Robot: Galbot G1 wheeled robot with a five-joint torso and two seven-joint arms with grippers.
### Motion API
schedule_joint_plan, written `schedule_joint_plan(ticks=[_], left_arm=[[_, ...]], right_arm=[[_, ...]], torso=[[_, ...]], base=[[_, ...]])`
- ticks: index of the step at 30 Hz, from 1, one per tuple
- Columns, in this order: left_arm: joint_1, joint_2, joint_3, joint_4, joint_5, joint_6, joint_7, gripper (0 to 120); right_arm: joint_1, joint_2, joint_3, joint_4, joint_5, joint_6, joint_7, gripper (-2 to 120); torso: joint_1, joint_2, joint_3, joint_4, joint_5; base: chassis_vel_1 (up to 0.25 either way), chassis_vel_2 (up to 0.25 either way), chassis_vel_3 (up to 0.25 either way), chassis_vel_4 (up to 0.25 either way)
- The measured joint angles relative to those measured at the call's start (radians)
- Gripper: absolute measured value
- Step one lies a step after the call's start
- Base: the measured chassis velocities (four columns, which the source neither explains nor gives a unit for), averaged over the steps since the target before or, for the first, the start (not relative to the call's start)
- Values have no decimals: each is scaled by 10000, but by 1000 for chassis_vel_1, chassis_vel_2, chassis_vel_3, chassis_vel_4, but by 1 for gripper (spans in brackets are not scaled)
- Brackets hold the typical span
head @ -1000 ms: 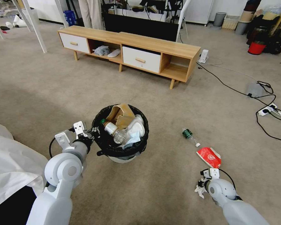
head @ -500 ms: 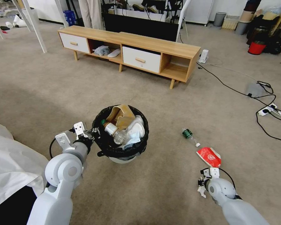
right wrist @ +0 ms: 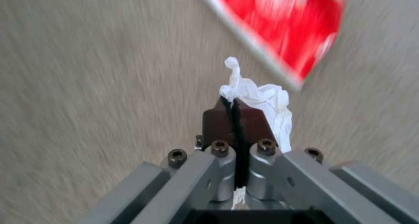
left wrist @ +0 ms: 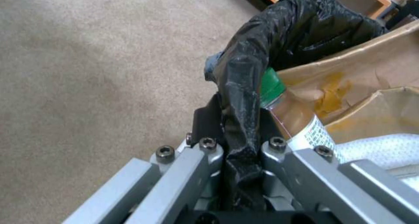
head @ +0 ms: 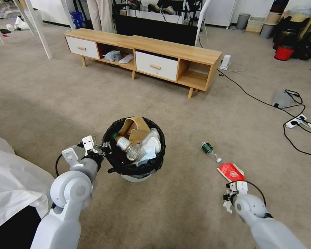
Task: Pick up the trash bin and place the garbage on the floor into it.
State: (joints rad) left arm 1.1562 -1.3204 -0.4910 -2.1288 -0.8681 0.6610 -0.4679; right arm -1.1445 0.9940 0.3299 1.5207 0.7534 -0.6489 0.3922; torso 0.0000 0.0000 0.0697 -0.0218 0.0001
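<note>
My left gripper (left wrist: 238,132) clamps the trash bin (head: 134,173) rim; my right gripper (right wrist: 238,112), pinching a tissue (right wrist: 266,99), has the bin off leftward.

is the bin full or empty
Nearly full: the bin holds a brown paper bag, a bottle and white tissues piled up to its rim.

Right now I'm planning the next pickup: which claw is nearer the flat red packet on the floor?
Right. The right claw, shut on a white tissue, hangs just short of the red packet. The left claw grips the trash bin rim, well across the carpet.
</note>
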Motion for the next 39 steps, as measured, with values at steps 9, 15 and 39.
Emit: schedule_joint_plan(ticks=[9, 15, 39], left_arm=[[24, -10, 252, -41, -186, 98, -207, 4], [47, -29, 444, -38, -250, 112, -284, 4], [78, -11, 1067, 176, -432, 125, -376, 4]], right_arm=[[-324, -376, 1138, 2511, -304, 221, 10, 0], [-482, -551, 1554, 4005, -845, 914, -308, 0], [-450, -1092, 1504, 5461, -2242, 5481, -4376, 0]], torso=[[0, 0, 0, 1, -2], [0, 0, 0, 1, -1], [0, 1, 0, 1, -1]], base=[[0, 0, 0, 0], [0, 0, 0, 0], [0, 0, 0, 0]])
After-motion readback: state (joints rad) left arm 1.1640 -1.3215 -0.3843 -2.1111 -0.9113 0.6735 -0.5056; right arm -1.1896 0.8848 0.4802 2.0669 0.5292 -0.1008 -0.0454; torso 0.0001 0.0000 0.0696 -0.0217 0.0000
